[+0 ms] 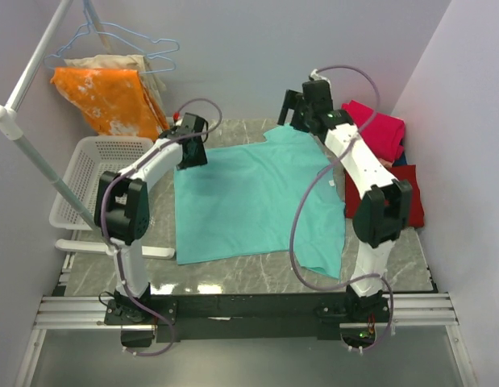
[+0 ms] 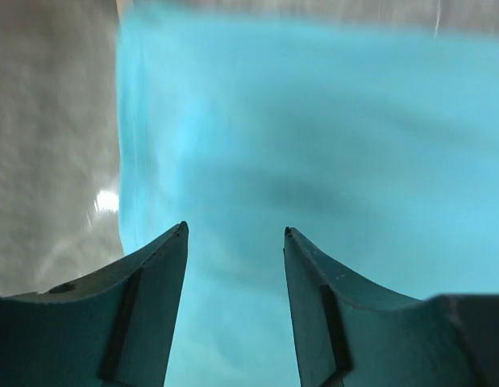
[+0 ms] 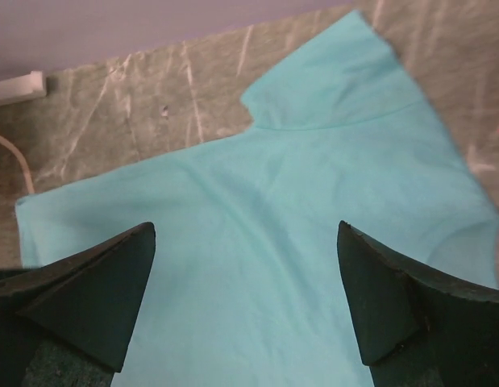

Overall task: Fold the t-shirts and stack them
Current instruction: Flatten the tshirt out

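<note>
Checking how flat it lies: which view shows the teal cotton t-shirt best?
The top external view: nearly the whole teal cotton t-shirt lies spread on the grey table. The right wrist view shows one sleeve and part of the body; the left wrist view, only a blurred edge.

I see one shirt (image 1: 249,201) spread flat mid-desk (image 1: 233,270). Basket (image 1: 84,173) lies beside the desk's left edge, shirt pile (image 1: 378,129) at right. Cloths (image 1: 112,97) hang behind the basket.

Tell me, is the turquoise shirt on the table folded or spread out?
Spread out. The teal t-shirt lies flat on the table, both sleeves sticking out; no fold shows.
</note>
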You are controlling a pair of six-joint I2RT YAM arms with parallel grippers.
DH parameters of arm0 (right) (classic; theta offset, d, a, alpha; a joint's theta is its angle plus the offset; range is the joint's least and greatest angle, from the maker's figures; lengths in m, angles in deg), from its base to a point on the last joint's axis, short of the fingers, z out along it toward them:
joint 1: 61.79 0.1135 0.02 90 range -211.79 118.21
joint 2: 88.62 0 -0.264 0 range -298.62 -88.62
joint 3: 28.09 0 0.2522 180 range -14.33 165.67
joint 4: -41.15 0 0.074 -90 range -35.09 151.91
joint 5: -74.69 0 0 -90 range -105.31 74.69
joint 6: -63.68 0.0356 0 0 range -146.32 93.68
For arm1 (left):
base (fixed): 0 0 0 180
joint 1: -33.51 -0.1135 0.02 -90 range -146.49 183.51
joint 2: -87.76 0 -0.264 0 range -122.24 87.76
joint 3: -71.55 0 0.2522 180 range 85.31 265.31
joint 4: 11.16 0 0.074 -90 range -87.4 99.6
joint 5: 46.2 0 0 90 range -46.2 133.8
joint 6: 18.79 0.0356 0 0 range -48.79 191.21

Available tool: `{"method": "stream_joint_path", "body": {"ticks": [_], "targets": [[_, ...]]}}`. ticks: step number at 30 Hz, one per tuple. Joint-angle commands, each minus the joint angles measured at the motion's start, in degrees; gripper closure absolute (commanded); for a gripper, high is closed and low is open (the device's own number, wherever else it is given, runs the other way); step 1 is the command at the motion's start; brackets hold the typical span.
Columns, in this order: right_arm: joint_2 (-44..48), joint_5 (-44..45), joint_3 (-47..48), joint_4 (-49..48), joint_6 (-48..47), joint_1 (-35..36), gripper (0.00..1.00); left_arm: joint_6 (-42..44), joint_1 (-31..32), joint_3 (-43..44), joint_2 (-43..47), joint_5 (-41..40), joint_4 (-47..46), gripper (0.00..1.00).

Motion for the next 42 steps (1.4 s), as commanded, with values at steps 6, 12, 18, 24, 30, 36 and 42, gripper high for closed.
{"method": "stream_joint_path", "body": {"ticks": [6, 12, 18, 24, 30, 36, 42], "targets": [[18.8, 8.4, -24.2, 6.0, -0.4, -0.7, 0.12, -8.8, 2.1, -24.1, 24.0, 3.2, -2.8, 0.49], [28.8, 8.5, -36.4, 4.6, 3.6, -0.6, 0.21, -15.2, 5.3, -36.7, 37.7, 1.8, 1.1, 0.48], [34.4, 6.2, -42.5, 3.8, 6.9, -0.2, 0.24, -21.7, 9.8, -44.9, 46.2, 0.8, 8.2, 0.49], [36.9, 6.1, -46.0, 4.0, 8.7, 1.0, 0.25, -28.9, 13.4, -49.6, 52.3, 0.2, 12.8, 0.51], [37.2, 6.0, -47.7, 4.6, 9.5, 1.6, 0.26, -34.6, 17.6, -50.9, 51.5, -0.4, 17.2, 0.56], [37.1, 3.3, -48.2, 6.1, 10.9, 1.8, 0.26, -44.5, 23.9, -51.0, 52.3, -4.5, 22.1, 0.62], [37.8, 1.5, -49.3, 4.7, 10.6, 2.4, 0.27, -50.4, 25.1, -53.6, 52.3, -9.6, 20.9, 0.55]]}}
